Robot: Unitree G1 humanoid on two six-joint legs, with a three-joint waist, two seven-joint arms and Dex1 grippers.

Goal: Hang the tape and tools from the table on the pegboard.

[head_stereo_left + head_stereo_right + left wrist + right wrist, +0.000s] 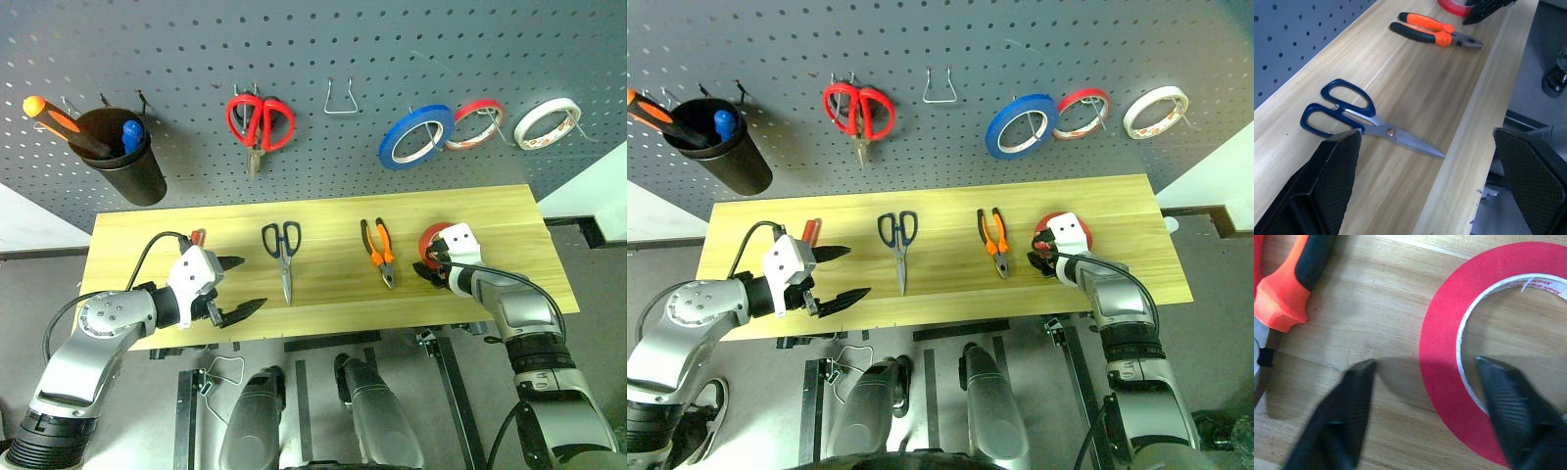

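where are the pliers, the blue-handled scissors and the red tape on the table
pliers (378, 252), left eye view, on the orange handles
scissors (1342, 105), left wrist view, on the blue handle loops
red tape (1442, 357), right wrist view, on the ring's flat red face

Red-handled scissors (260, 122), blue roll (416, 137), white roll (547, 123) hang.

Bright, even overhead light; soft shadows under the tools on the counter (323, 220). Head views bow at the edges; the right wrist view's jaws are motion-blurred.
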